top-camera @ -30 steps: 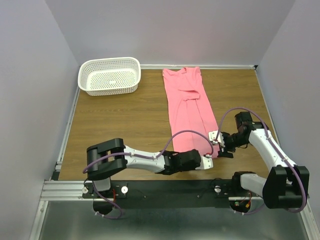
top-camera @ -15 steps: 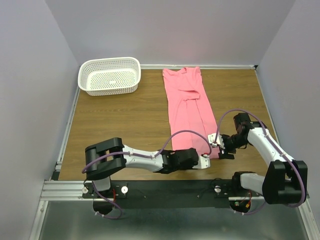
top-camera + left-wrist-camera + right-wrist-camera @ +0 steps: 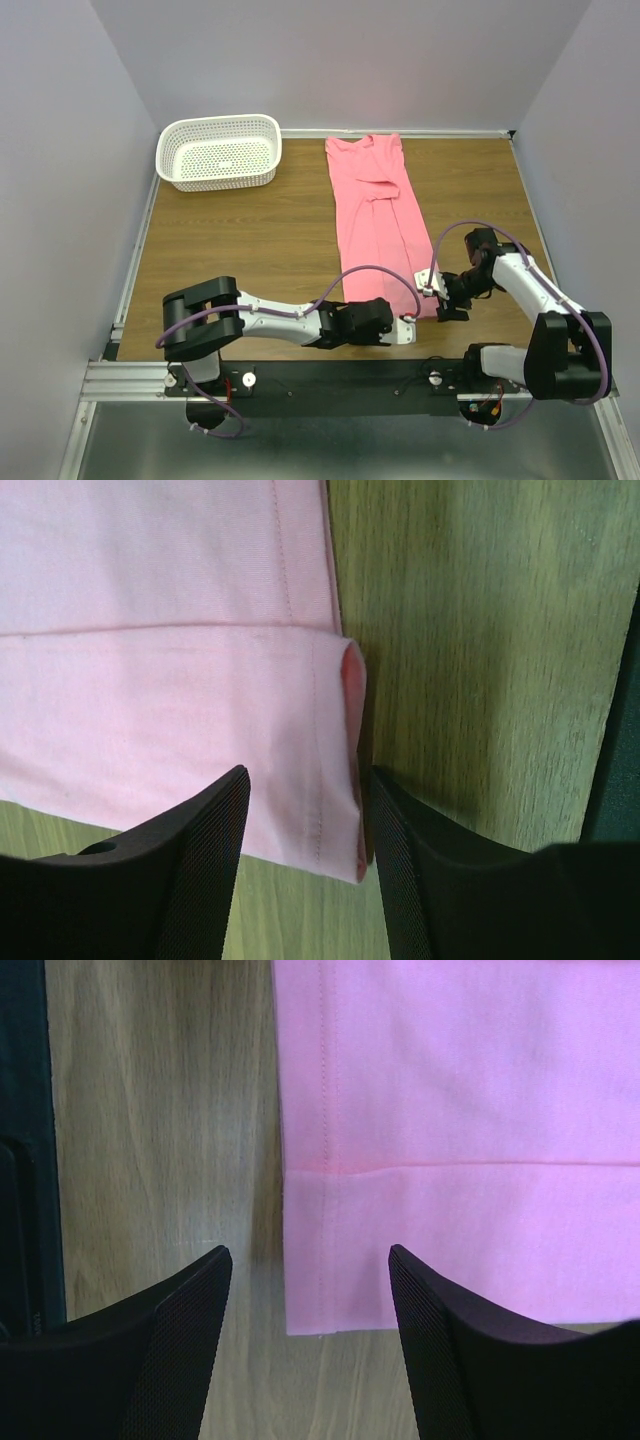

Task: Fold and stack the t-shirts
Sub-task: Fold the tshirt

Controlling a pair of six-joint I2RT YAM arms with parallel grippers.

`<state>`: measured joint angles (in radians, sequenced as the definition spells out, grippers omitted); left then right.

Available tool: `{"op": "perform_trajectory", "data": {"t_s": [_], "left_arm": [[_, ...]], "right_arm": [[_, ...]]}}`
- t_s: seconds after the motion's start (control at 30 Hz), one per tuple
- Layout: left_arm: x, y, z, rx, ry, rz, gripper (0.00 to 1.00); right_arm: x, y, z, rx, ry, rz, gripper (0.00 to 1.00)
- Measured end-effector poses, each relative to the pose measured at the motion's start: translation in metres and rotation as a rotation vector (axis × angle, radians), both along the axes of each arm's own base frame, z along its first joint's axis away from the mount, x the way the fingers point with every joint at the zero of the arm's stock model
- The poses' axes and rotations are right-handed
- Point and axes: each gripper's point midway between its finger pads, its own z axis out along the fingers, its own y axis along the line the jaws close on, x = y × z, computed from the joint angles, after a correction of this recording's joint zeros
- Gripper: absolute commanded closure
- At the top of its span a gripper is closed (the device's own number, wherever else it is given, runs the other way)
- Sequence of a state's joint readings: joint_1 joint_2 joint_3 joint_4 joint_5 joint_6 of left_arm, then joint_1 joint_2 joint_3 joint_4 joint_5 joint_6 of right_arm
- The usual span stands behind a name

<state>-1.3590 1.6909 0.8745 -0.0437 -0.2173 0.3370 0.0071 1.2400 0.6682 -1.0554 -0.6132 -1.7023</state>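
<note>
The salmon-pink t-shirt [image 3: 375,210] lies folded lengthwise into a long strip on the wooden table, neck at the far end, hem near me. My left gripper [image 3: 407,324] is low at the near hem. In the left wrist view it [image 3: 305,865] is open, with the fingers [image 3: 190,880] either side of a folded hem corner [image 3: 300,780]. My right gripper [image 3: 440,300] is at the hem's right corner. In the right wrist view it [image 3: 310,1335] is open, and the pink hem corner [image 3: 340,1280] lies between its fingers [image 3: 165,1350].
A white perforated basket [image 3: 220,150] stands at the far left of the table. The black mounting rail [image 3: 330,375] runs along the near edge, just behind both grippers. Grey walls close in the table on three sides.
My left arm has shifted slightly to the left. My right gripper has moved a little down and left toward the hem corner. The shirt has not moved.
</note>
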Motion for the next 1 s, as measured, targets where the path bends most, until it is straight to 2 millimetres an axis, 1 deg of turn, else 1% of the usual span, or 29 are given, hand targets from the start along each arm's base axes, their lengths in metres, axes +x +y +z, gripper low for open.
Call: {"op": "perform_trajectory", "data": {"t_s": [0.07,0.17,0.2,0.27,0.33,0.5,0.53,0.57,0.6,0.67,0.7,0.77,0.8,0.83,0.87,0.9,1.0], "left_arm": [[0.0,0.0,0.0,0.004,-0.003,-0.013,0.41],[0.0,-0.004,-0.001,-0.001,-0.011,-0.026,0.45],[0.001,-0.005,-0.002,-0.002,-0.014,-0.03,0.47],[0.002,-0.009,-0.003,-0.01,-0.023,-0.037,0.54],[0.003,-0.011,-0.003,-0.016,-0.028,-0.041,0.56],[0.003,-0.012,-0.005,-0.013,-0.029,-0.053,0.66],[0.003,-0.012,-0.005,-0.012,-0.027,-0.057,0.75],[0.003,-0.012,-0.005,-0.012,-0.025,-0.059,0.78],[0.002,-0.012,-0.006,-0.01,-0.024,-0.064,0.88],[0.001,-0.01,-0.008,-0.001,-0.019,-0.07,0.89],[0.0,-0.009,-0.009,0.002,-0.018,-0.071,0.9],[0.0,-0.009,-0.009,0.003,-0.017,-0.074,0.92],[0.0,-0.009,-0.009,0.004,-0.017,-0.076,0.94],[-0.001,-0.009,-0.009,0.003,-0.015,-0.08,0.98],[-0.001,-0.009,-0.009,0.004,-0.015,-0.083,1.0],[-0.001,-0.009,-0.009,0.005,-0.015,-0.086,1.0],[0.0,-0.009,-0.009,0.006,-0.014,-0.09,1.0]], "right_arm": [[0.002,-0.001,-0.001,-0.004,-0.003,0.001,0.29],[0.002,-0.002,-0.005,-0.013,0.0,0.002,0.29],[0.001,-0.003,-0.006,-0.016,0.002,0.003,0.29],[0.001,-0.004,-0.01,-0.024,0.001,0.008,0.3],[0.0,-0.005,-0.013,-0.031,0.002,0.012,0.3],[0.0,-0.009,-0.02,-0.056,-0.001,0.021,0.32],[0.0,-0.009,-0.022,-0.061,-0.003,0.025,0.34],[0.0,-0.01,-0.023,-0.065,-0.007,0.027,0.35],[0.0,-0.01,-0.024,-0.069,-0.009,0.029,0.41],[0.001,-0.01,-0.026,-0.072,-0.011,0.03,0.48],[0.002,-0.01,-0.026,-0.072,-0.014,0.028,0.56],[0.003,-0.009,-0.026,-0.072,-0.013,0.019,0.63],[0.004,-0.009,-0.027,-0.072,-0.015,0.016,0.66],[0.005,-0.009,-0.027,-0.07,-0.017,0.013,0.73],[0.005,-0.009,-0.027,-0.069,-0.015,0.006,0.76],[0.006,-0.008,-0.027,-0.069,-0.015,0.002,0.81],[0.008,-0.008,-0.027,-0.066,-0.019,-0.009,0.94]]}}
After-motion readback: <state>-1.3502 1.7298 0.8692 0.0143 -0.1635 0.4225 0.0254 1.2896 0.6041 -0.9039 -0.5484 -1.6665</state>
